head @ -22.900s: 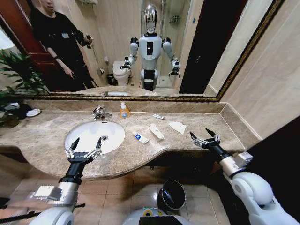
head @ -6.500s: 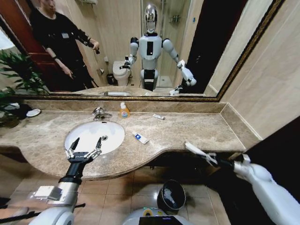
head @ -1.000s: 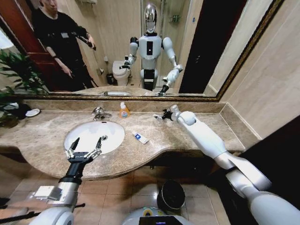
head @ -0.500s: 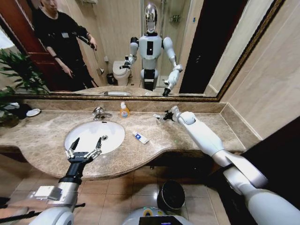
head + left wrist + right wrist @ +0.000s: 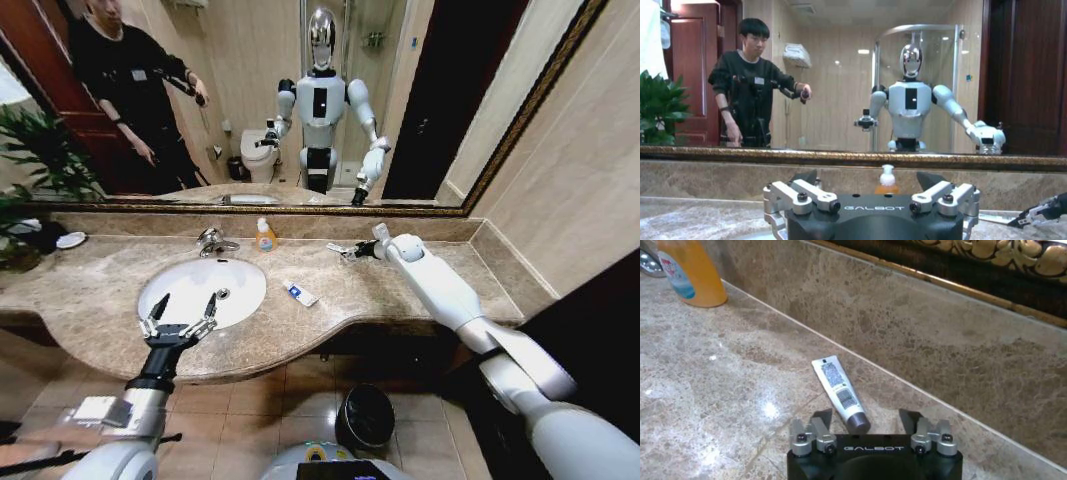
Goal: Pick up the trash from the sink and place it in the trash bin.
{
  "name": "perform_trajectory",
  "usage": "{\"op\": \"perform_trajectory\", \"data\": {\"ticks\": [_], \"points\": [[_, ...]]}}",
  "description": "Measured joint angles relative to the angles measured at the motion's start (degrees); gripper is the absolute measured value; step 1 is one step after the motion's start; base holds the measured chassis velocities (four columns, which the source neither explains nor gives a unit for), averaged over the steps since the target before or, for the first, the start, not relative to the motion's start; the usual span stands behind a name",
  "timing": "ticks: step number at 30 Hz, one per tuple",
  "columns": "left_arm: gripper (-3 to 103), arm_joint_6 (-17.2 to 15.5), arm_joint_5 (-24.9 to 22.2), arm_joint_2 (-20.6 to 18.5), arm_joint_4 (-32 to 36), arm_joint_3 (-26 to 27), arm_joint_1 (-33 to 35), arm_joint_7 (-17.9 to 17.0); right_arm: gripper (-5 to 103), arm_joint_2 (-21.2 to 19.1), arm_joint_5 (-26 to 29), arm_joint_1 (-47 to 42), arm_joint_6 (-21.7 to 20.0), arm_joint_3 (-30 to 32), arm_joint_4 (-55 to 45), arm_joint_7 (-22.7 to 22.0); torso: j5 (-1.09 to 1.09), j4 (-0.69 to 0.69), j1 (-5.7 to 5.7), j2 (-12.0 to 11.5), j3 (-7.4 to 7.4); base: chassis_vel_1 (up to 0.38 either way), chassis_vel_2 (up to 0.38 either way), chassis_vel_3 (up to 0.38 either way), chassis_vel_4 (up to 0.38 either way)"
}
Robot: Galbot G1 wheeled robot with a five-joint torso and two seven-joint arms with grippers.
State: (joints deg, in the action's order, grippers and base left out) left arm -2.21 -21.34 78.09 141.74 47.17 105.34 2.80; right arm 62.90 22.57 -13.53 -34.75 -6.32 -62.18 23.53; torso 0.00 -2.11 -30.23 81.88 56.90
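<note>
Marble counter (image 5: 720,370), tiny tube (image 5: 840,393) between right end effector (image 5: 865,421) open fingers

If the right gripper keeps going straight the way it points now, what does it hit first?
Most likely the small white tube: its dark cap end lies between the open fingers of the right gripper, on the marble counter. Height above it is unclear.

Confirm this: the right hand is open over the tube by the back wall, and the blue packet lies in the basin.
One thing is wrong: the blue packet lies on the counter beside the basin, as the head view shows. The right hand is indeed open over the tube.
</note>
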Motion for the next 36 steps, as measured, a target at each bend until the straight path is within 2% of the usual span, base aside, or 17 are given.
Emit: {"op": "perform_trajectory", "data": {"ticks": [1,2,5,8,11,13,17,24,28,30,31,36], "points": [[100,0.00,0.00,0.00,0.00,0.00,0.00,0.00,68,0.00,0.00,0.00,0.00,0.00,0.00,0.00,0.00,0.00,0.00,0.00,0.00,0.000,0.000,0.000,0.000],[100,0.00,0.00,0.00,0.00,0.00,0.00,0.00,62,-0.15,-0.08,-0.01,0.09,-0.02,-0.05,0.12,0.00,0.00,0.00,0.00,0.00,0.000,0.000,0.000,0.000],[100,0.00,0.00,0.00,0.00,0.00,0.00,0.00,57,-0.35,-0.20,-0.16,0.23,-0.07,-0.27,0.35,0.00,0.00,0.00,0.00,0.00,0.000,0.000,0.000,0.000],[100,0.00,0.00,0.00,0.00,0.00,0.00,0.00,41,-0.68,-0.46,-0.43,0.43,-0.33,-0.72,0.83,0.00,0.00,0.00,0.00,0.00,0.000,0.000,0.000,0.000],[100,0.00,0.00,0.00,0.00,0.00,0.00,0.00,35,-0.83,-0.67,-0.55,0.54,-0.47,-0.93,1.06,0.00,0.00,0.00,0.00,0.00,0.000,0.000,0.000,0.000],[100,0.00,0.00,0.00,0.00,0.00,0.00,0.00,25,-0.91,-0.78,-0.74,0.62,-0.59,-1.24,1.21,0.00,0.00,0.00,0.00,0.00,0.000,0.000,0.000,0.000],[100,0.00,0.00,0.00,0.00,0.00,0.00,0.00,17,-1.04,-0.62,-0.94,0.64,-0.62,-1.74,1.26,0.00,0.00,0.00,0.00,0.00,0.000,0.000,0.000,0.000],[100,0.00,0.00,0.00,0.00,0.00,0.00,0.00,17,-1.90,1.10,-2.16,0.64,0.83,-3.92,0.10,0.00,-0.01,0.00,0.00,0.00,0.000,0.000,0.000,0.000],[100,0.00,0.00,0.00,0.00,0.00,0.00,0.00,17,-4.67,2.69,-5.77,1.20,4.48,-8.69,0.50,0.00,-0.02,0.00,0.00,0.00,0.000,0.000,0.000,0.000],[100,0.00,0.00,0.00,0.00,0.00,0.00,0.00,17,-7.19,3.66,-9.49,3.44,7.59,-11.62,1.59,0.00,-0.02,0.00,0.00,0.00,0.000,0.000,0.000,0.000],[100,0.00,0.00,0.00,0.00,0.00,0.00,0.00,17,-7.19,3.66,-9.49,3.44,7.59,-11.62,1.59,0.00,-0.02,0.00,0.00,0.00,0.000,0.000,0.000,0.000],[100,0.00,0.00,0.00,0.00,0.00,0.00,0.04,17,-14.29,8.74,-20.53,13.08,16.07,-18.06,5.91,0.00,0.02,0.01,0.00,-0.01,0.000,0.000,0.000,0.000]]}}
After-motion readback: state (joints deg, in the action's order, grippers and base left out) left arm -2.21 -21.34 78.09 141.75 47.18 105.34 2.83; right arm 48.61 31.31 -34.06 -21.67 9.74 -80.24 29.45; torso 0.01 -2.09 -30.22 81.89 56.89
